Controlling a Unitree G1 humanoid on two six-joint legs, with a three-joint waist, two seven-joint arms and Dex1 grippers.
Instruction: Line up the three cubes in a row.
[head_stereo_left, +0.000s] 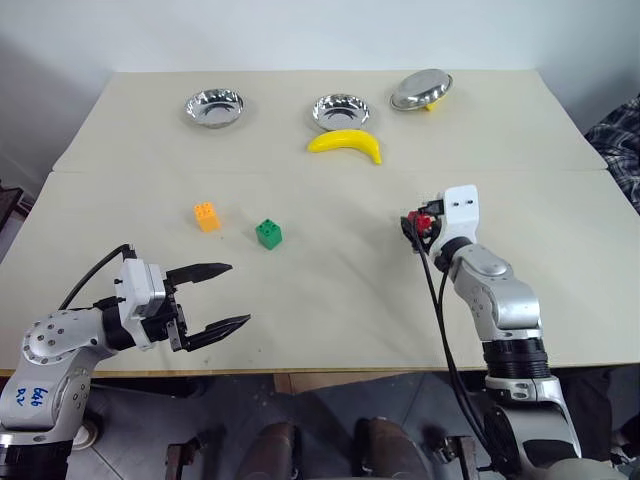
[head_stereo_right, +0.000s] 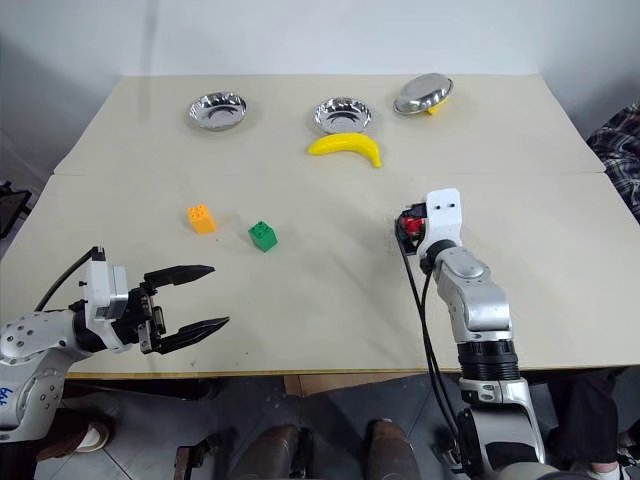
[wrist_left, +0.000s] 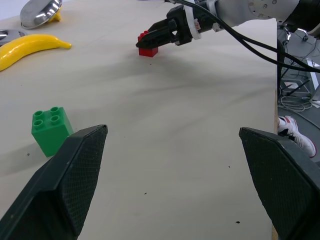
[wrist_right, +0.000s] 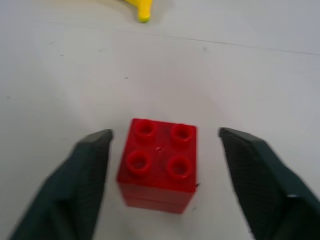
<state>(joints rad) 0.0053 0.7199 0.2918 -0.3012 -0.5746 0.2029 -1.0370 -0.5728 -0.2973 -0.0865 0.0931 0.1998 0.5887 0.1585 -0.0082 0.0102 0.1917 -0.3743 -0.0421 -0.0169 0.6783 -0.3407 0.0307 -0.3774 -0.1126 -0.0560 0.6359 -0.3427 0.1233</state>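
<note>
Straddling the red cube (wrist_right: 159, 164), my right pincer (wrist_right: 162, 150) stands apart from both faces; I'd close squarely, centred. Left pincer (head_stereo_left: 212, 300) gapes wide.

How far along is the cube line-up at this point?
Little is done: the orange cube and green cube sit close together, not in a row of three. In hand: the right gripper straddles the red cube without clamping it. Left: bring red over beside them. The left gripper waits open.
</note>
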